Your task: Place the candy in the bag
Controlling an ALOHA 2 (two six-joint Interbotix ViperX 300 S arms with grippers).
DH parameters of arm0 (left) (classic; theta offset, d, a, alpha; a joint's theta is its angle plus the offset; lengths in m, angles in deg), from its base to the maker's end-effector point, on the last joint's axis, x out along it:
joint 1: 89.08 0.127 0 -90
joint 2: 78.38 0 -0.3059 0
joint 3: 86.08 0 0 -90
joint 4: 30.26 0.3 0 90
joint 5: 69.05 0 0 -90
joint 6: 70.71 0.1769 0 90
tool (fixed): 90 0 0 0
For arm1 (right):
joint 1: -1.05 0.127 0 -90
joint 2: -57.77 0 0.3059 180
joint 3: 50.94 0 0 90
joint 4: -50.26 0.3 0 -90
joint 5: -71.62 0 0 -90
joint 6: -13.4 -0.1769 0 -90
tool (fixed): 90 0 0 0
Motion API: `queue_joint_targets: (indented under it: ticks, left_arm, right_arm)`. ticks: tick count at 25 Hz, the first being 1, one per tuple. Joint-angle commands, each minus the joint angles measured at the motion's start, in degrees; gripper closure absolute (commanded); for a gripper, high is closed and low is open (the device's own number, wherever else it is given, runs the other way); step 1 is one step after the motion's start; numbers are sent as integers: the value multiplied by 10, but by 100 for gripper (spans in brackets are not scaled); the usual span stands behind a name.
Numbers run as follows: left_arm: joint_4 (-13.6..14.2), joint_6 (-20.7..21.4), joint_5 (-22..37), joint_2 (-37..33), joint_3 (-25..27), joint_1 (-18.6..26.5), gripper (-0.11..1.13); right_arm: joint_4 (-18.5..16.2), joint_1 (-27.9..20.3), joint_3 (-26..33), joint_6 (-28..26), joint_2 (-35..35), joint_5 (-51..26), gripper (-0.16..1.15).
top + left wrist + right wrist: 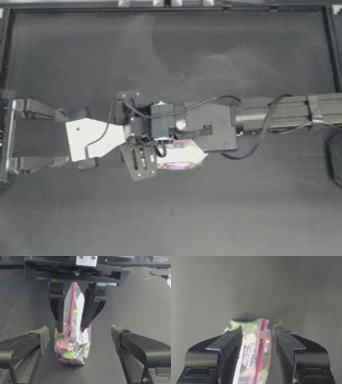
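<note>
My right gripper (258, 331) is open around the bag (71, 338), a clear zip bag with a pink seal strip (70, 306). The bag rests on the table. A yellow-green piece, seemingly the candy (71, 355), shows through the plastic at the bag's bottom among colourful contents; it is also seen in the right wrist view as the candy (237, 323). My left gripper (80, 329) stands open just short of the bag, one jaw on each side, touching nothing. In the top view the bag (180, 155) peeks out beneath the right arm (280, 112).
The dark table (174, 215) surrounds the arms. The right arm reaches across the middle to meet the left arm (40, 137) at centre left. A raised frame edge (167, 6) runs along the table's far side.
</note>
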Motion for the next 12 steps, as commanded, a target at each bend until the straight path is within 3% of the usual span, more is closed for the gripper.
queue_joint_targets:
  ticks: [1, 12]
  left_arm:
    - [-1, -1, -3, 1, -5, 0, -1]
    - [-1, -1, 1, 1, -5, 0, -1]
  right_arm:
    - [-2, -1, 14, 0, -10, 3, 26]
    - [1, -1, 18, 1, -8, 0, 38]
